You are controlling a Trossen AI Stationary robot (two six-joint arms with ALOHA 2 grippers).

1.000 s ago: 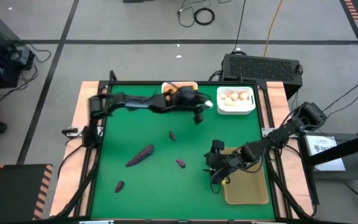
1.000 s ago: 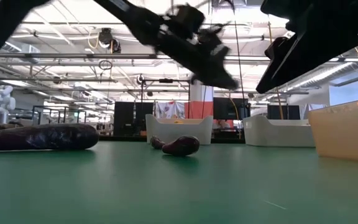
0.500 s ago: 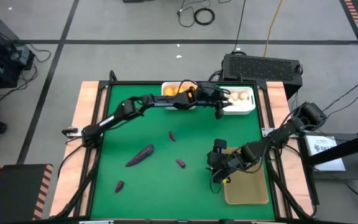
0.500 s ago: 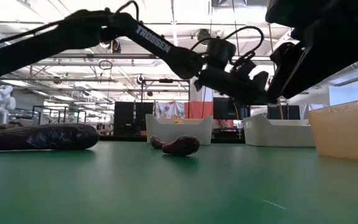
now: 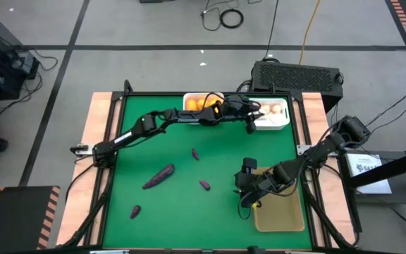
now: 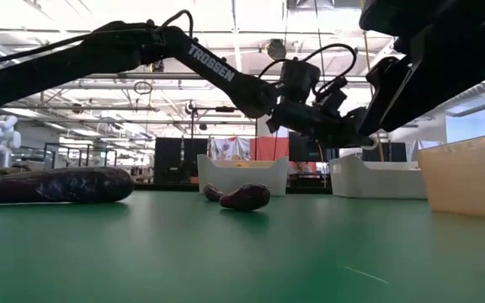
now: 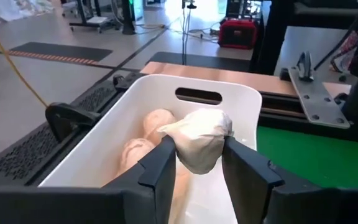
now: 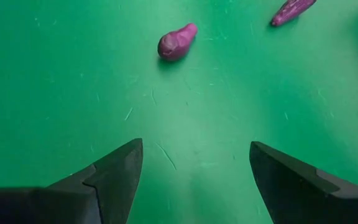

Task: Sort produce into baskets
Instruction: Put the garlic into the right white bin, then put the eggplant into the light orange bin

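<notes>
My left gripper [image 7: 197, 152] is shut on a white garlic bulb [image 7: 197, 142] and reaches far across the table, low over the left end of the white basket [image 5: 282, 121] that holds other white bulbs [image 7: 149, 124]. Beside it, a second white basket [image 5: 189, 99] holds orange fruits [image 5: 201, 104]. Purple pieces lie loose on the green mat: a long one [image 5: 159, 176] and short ones [image 5: 195, 153], [image 5: 204, 185], [image 5: 135, 210]. My right gripper [image 8: 194, 165] hangs open over bare mat beside the tan tray [image 5: 284, 215]. My left gripper pinches the garlic bulb by its two opposite sides [image 7: 180, 155] between its two fingers [image 7: 161, 168]. The fingers come nearly level from the table's left side. The bulb is lifted clear, above the white basket's inside, its pointed end sticking out sideways.
A black box with a grille [image 5: 298, 74] stands just beyond the table's far edge, behind the bulb basket. In the low view the long purple piece [image 6: 57, 185] and a short one [image 6: 244, 197] lie on the mat in front of the white baskets.
My left arm has stretched out and carried the garlic bulb toward the table's right edge and downward, from beside the orange-fruit basket to over the bulb basket. Most of that move came early; it has barely moved since. My right gripper has stayed in place.
</notes>
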